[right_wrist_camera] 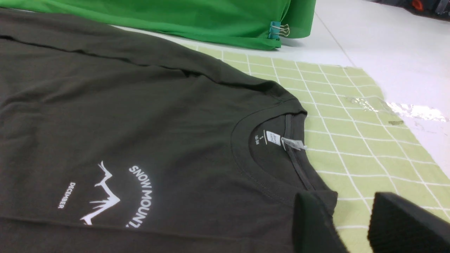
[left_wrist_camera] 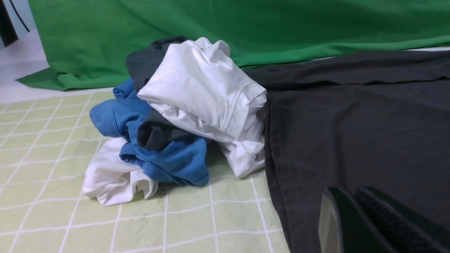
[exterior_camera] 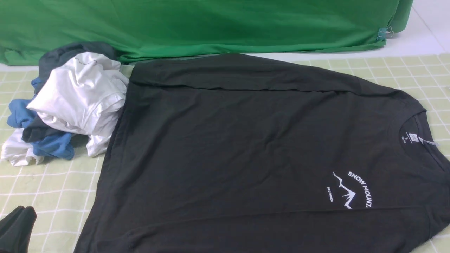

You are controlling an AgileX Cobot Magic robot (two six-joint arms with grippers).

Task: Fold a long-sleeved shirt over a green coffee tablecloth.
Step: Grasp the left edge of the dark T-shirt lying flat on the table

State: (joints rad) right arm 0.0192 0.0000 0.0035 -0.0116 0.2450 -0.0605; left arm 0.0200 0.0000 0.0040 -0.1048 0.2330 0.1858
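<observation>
Read the chest print on the black shirt [exterior_camera: 246, 147] first: a white arc says "SNOW MOUNT", with a fold cutting off its end. There is a jagged mountain outline inside the arc and a small "DECEMBER" beside it. In the front view this print sits at about 4 o'clock on the shirt. A white neck label [right_wrist_camera: 273, 137] sits inside the collar, its print too small to read.

The shirt lies flat across the middle of the pale green checked tablecloth [exterior_camera: 52, 189], collar toward 3 o'clock and hem toward 9 o'clock. Beyond the cloth you have a white tabletop [right_wrist_camera: 379, 42]. At 12 o'clock lies bright green fabric [exterior_camera: 211, 24] with a clip [exterior_camera: 385, 34] at its 3 o'clock end. A heap of white, blue and dark clothes [exterior_camera: 77, 102] touches the shirt's hem at 9 to 10 o'clock.

Your left pincer [left_wrist_camera: 346, 196] is closed and empty, over the tablecloth beside the hem. Your right pincer [right_wrist_camera: 348, 211] stands partly open beside the collar, gripping nothing.
</observation>
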